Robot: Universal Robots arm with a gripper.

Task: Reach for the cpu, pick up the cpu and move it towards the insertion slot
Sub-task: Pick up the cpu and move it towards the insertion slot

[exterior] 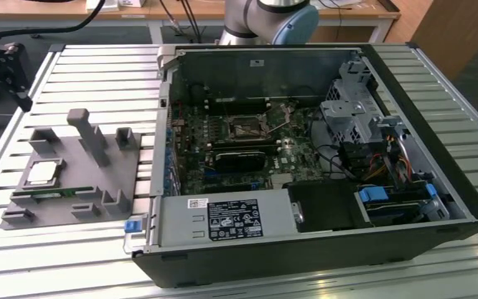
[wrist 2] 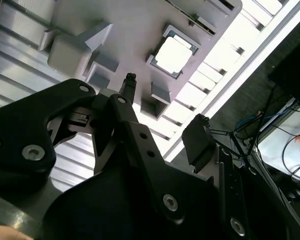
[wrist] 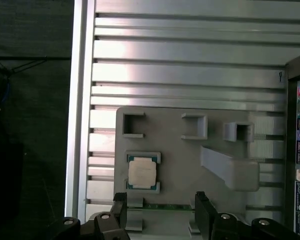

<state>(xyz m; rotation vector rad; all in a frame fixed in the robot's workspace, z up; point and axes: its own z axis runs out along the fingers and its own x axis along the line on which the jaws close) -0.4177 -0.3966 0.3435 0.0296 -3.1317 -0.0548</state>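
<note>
— Where is the cpu (exterior: 44, 173)?
— It lies flat, silvery top up, in a square framed recess of the grey holder plate (exterior: 79, 163). That plate sits on the slatted metal table (exterior: 98, 68), at the exterior view's left, just beside the open computer case (exterior: 463, 205).
— Anything touching it?
— No. In both wrist views the chip (wrist: 142, 173) sits alone in its recess, and nothing grips it. A thin green memory stick (exterior: 46, 194) lies in a groove of the same plate, just beside it.
— And the gripper (wrist: 160, 197)?
— Its two black fingers (wrist: 121, 206) are spread wide with nothing between them. It is above the holder plate and apart from the chip. In the second wrist view the cpu (wrist 2: 172, 55) shows bright beyond the fingertips (wrist 2: 129, 79).
— The insertion slot (exterior: 245, 129)?
— Inside the case, on the board: a small square socket with a dark centre and a shiny frame, well apart from the cpu. The black cooler block (exterior: 237, 159) lies just beside it
— The arm?
— Its grey and blue joint (exterior: 272, 18) stands behind the case
</note>
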